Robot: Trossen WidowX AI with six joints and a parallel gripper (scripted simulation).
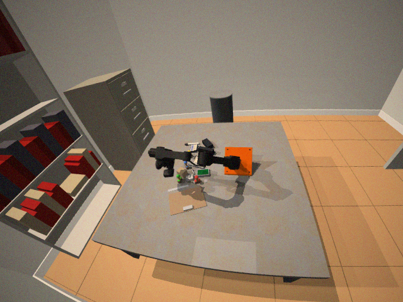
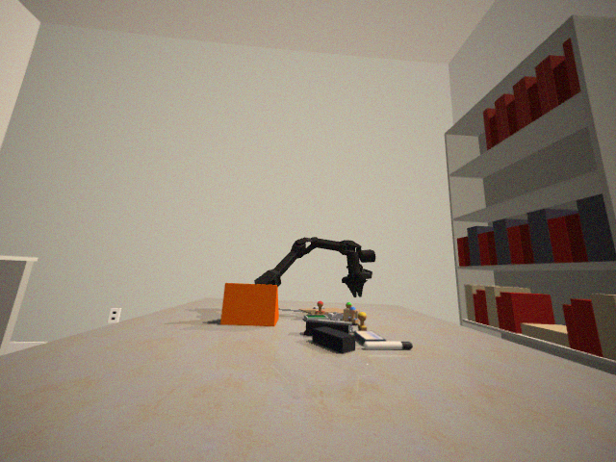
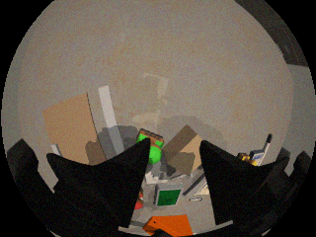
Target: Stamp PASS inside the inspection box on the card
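My gripper (image 1: 167, 172) hangs half open and empty above a cluster of small stamps; it also shows in the side view (image 2: 356, 287). In the wrist view a green-knobbed stamp (image 3: 156, 154) stands upright on the table just below and between my fingertips, and it is apart from them. The same stamp shows in the overhead view (image 1: 178, 177), with a red-knobbed stamp (image 1: 196, 178) to its right. The green ink pad (image 1: 203, 172) lies behind them. The tan card (image 1: 187, 201) with its small white box (image 1: 187, 207) lies nearer the table's front. The stamp labels are too small to read.
The arm's orange base block (image 1: 238, 160) stands right of the cluster. Black blocks (image 2: 333, 339), a white marker (image 2: 388, 345) and stamps with blue and yellow knobs (image 2: 362, 315) crowd the far side. A filing cabinet (image 1: 110, 113) and shelves stand left of the table.
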